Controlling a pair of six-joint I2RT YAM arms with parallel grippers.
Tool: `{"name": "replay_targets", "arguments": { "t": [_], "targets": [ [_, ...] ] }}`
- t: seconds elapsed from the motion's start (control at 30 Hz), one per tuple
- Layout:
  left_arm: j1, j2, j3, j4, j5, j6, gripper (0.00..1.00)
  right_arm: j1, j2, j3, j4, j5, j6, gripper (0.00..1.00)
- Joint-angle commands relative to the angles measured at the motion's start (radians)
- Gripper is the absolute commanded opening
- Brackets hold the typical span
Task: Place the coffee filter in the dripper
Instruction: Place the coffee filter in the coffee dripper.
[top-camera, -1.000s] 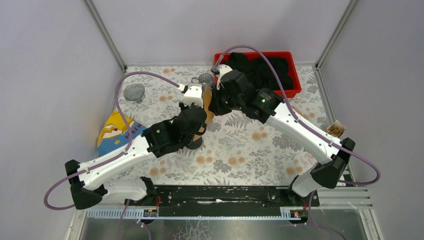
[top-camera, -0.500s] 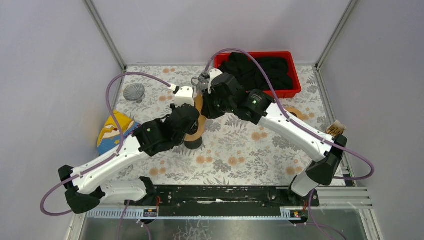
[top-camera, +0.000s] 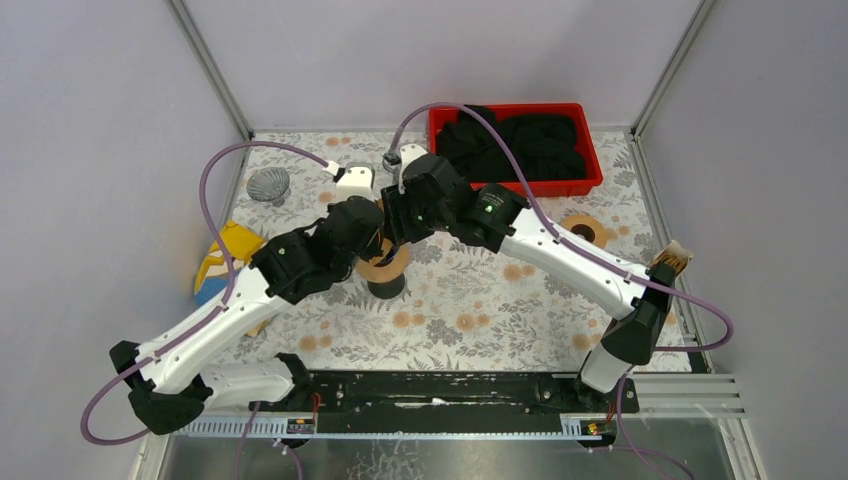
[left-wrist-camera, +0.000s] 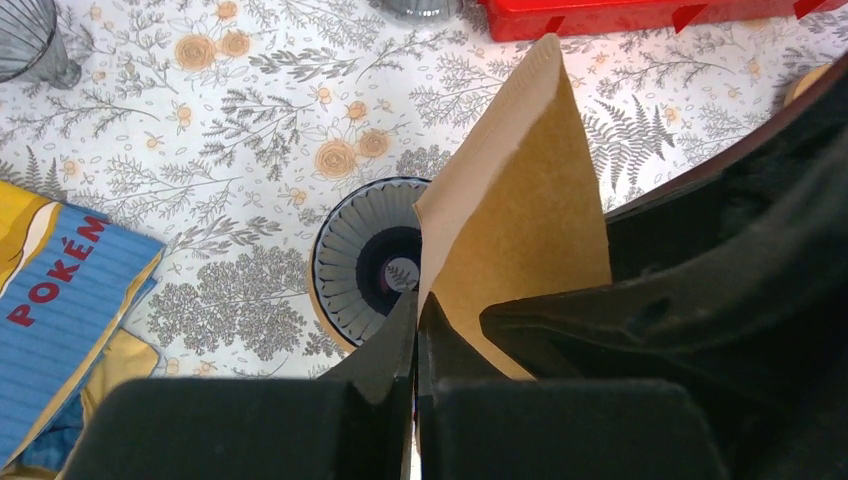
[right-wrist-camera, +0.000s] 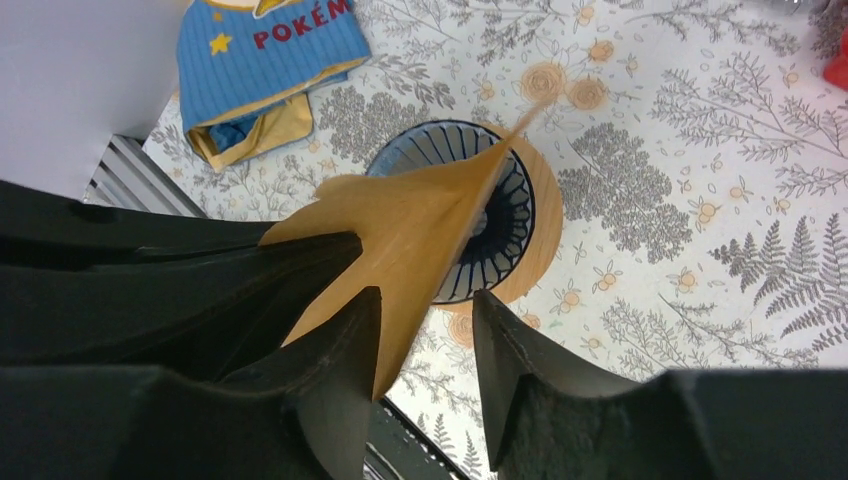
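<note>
Floral tablecloth framed the scene as the brown paper coffee filter hung tilted just above the dark ribbed dripper, not seated in it. My left gripper pinched the filter's lower edge, jaws closed on it. My right gripper stood with jaws parted, one finger against the paper. I saw a blue Pokémon packet nearby and a red bin of black cloth.

You had a matt brown paper coffee filter, glossy ribbed dripper, printed cloth counter, and glossy red plastic bin.
</note>
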Motion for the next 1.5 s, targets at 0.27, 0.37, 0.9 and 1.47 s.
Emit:
{"name": "replay_targets", "arguments": {
  "t": [0.27,0.37,0.9,1.47],
  "targets": [
    [0.115,0.04,0.025,-0.073,0.164,0.028,0.0,0.015,-0.024,-0.016,0.129,0.079,-0.009,0.56],
    [0.138,0.067,0.033,-0.094,0.197,0.037,0.0,0.015,-0.018,-0.025,0.13,0.077,-0.012,0.58],
    [0.209,0.136,0.054,-0.111,0.293,0.091,0.0,0.013,0.067,-0.031,0.099,0.147,-0.033,0.68],
    [0.287,0.14,0.031,-0.086,0.355,0.137,0.04,0.006,0.099,-0.001,0.016,0.282,-0.09,0.77]
  ]
}}
